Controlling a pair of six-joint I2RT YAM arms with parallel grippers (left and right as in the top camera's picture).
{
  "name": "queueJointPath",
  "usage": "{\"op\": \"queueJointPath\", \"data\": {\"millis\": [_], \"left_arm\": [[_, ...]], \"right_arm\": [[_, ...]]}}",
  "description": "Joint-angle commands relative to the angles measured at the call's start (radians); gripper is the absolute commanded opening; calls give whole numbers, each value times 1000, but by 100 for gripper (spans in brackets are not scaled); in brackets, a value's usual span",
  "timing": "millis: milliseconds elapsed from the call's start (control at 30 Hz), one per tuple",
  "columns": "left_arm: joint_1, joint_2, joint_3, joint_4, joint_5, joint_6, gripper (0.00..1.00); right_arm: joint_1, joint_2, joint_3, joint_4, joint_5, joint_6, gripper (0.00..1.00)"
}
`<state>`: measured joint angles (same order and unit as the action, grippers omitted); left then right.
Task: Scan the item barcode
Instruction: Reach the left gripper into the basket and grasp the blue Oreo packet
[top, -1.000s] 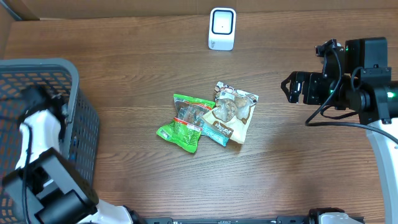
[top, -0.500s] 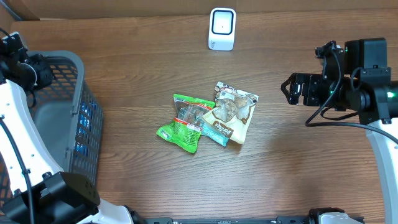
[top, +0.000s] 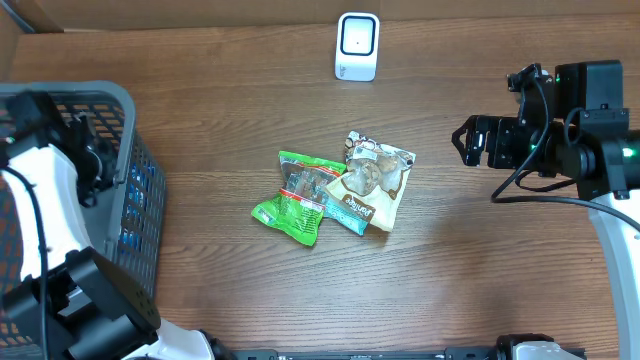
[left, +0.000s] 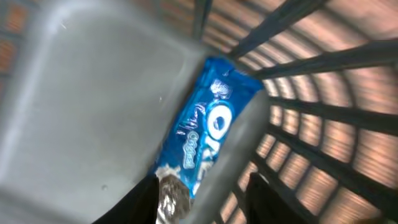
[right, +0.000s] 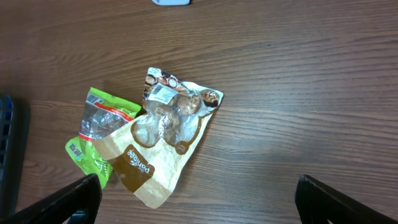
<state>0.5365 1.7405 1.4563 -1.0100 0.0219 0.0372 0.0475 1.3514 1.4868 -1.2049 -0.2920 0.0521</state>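
Both empty: left end effector (left: 208, 202), part-open, Oreo pack (left: 208, 134) just ahead, should lift straight out of the basket (top: 118, 100); right end effector (right: 205, 204) wide open.

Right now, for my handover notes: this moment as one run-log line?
left pincer: open over Oreo pack in basket | right pincer: open, empty | green bag, tan bag: on table

You are looking at a blue packet (left: 208, 134) that is probably reading OREO through blur; the tan pouch (right: 163, 146) is showing unreadable lettering.
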Motion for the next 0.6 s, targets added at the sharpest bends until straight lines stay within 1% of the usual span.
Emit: {"op": "queueJointPath", "data": {"millis": [0,33,100,167,200,267,300,333,367,433,467,567], "left_arm": [[4,6,-127,95,-34,31,37],[4,6,-169,139,-34,31,39],[4,6,-235,208,-35,31,46],[4,6,-303,282,-60,31,63],[4,6,-331,313,-76,31,74],[4,6,-402,397,-112,31,81],[4,6,-432,434,-126,34,82],[4,6,-466,474,-134,45,81],[4,6,-488,498,-134,55,63],[4,6,-488,499,-134,57,13],[4,6,-486,499,-134,57,4],[4,4,-459,479,-134,55,4]], "right_arm": [[-3,1,18,5,-9,0,100],[-3,1,18,4,-9,0,100],[-3,1,18,2,-9,0,100],[-3,1,18,-2,-9,0,100],[-3,1,18,-2,-9,0,100],[-3,1,18,-2,-9,0,100],[-3,1,18,-2,-9,0,100],[-3,1,18,-2,-9,0,100],[-3,1,18,-2,-9,0,100],[-3,1,18,-5,-9,0,100],[-3,1,18,-6,-9,0,100],[-3,1,18,-7,-10,0,100]]}}
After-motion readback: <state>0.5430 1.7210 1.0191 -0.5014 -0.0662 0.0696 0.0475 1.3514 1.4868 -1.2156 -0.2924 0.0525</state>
